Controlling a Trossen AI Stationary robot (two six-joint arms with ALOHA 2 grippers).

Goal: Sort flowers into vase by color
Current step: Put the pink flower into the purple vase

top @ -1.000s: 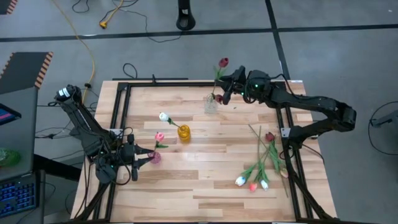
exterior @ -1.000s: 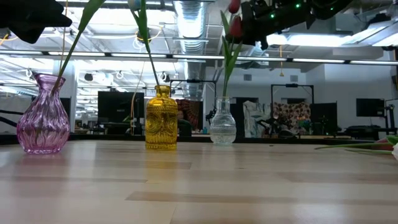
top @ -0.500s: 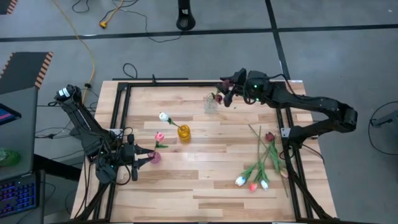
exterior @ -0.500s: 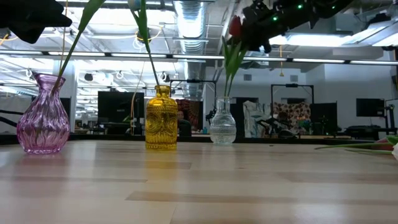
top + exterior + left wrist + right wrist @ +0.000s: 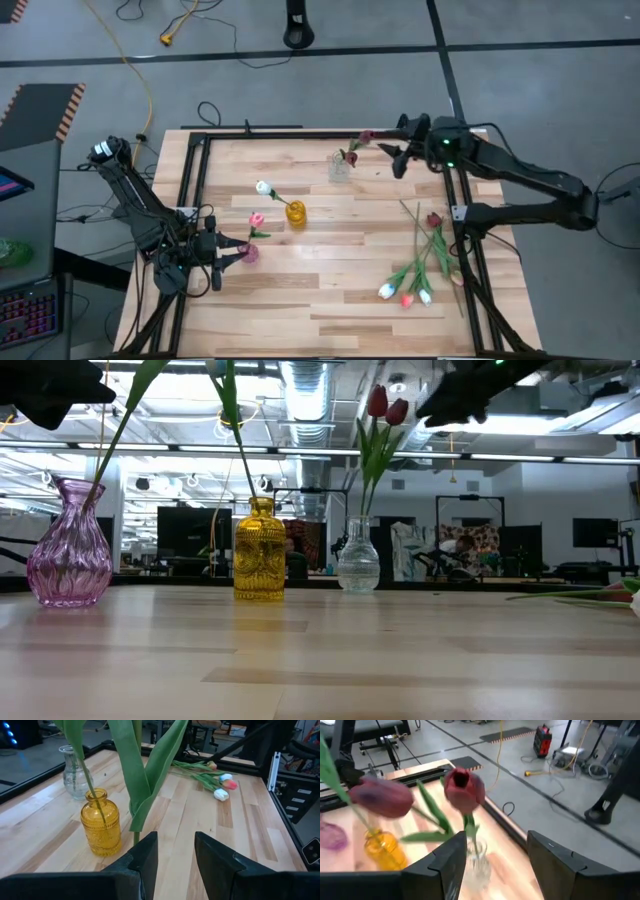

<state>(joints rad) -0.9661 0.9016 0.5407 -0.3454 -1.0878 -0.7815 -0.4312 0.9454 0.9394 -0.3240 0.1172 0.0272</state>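
right hand (image 5: 393, 152): spread, empty, just beside the clear vase (image 5: 339, 168) holding two dark red tulips (image 5: 386, 407).
left hand (image 5: 226, 252): parted, empty, beside the pink tulip's stem (image 5: 135, 838).
loose flowers (image 5: 420, 262): on the desk (image 5: 330, 290), stems lengthwise, nearer the right arm.

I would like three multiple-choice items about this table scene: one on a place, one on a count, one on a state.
1. Where do the loose flowers lie?
A. on the table near the right arm
B. beside the purple vase
C. on the floor

2. How many dark red tulips stand in the clear vase?
A. none
B. two
C. four

3. How is the right gripper?
A. shut on a stem
B. open, holding nothing
C. out of view

Answers:
1 A: the high view shows them on the table's right part.
2 B: the low view shows two red heads above it.
3 B: its fingers stand apart, with nothing between.
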